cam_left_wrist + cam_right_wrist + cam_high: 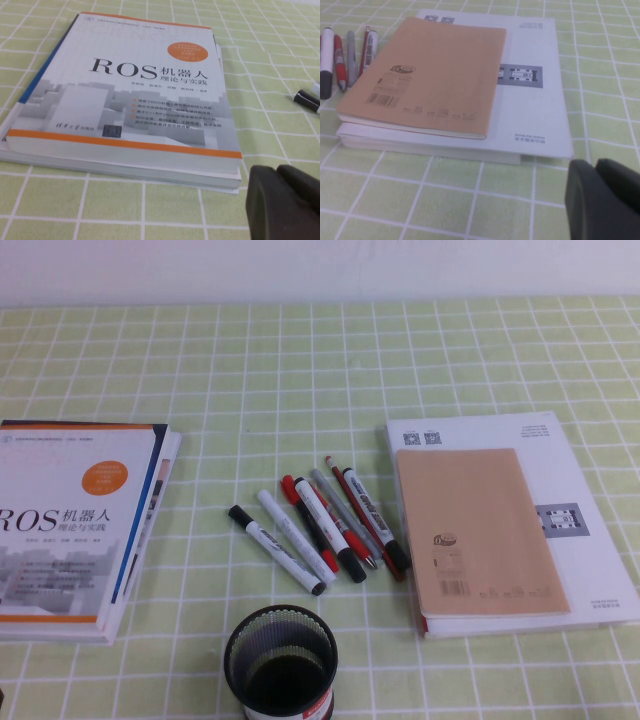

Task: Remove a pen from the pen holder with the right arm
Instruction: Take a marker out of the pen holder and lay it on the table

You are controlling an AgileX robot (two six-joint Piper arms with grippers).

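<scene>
Nearest to you stands the holder (280,660), a black mesh cup upright on the green checked cloth (300,370). You see only its dark inside from above. The pens (325,525) lie loose on the cloth just past it, side by side and slanted, some with black caps and some with red.

Your right gripper (595,170) is closed and holds nothing. It sits low over the cloth, just short of the near edge of the white book (535,110). A tan notebook (430,75) lies flat on that book, covering the side away from the gripper. The pens (338,60) are beyond the notebook, off toward the gripper's left and close beside the notebook. The holder also lies to this gripper's left, outside its wrist view.

Your left gripper (277,175) is low over the cloth too. Its two dark fingers (262,200) meet with no gap showing, and nothing is between them. Just ahead of it is the near corner of the ROS book (150,90), which rests on a second, thinner book. One black-capped pen (306,100) lies farther out, on this gripper's right.

From above, the ROS book (70,530) and the white book (560,460) flank the pens, with the notebook (480,535) square on the white one.
</scene>
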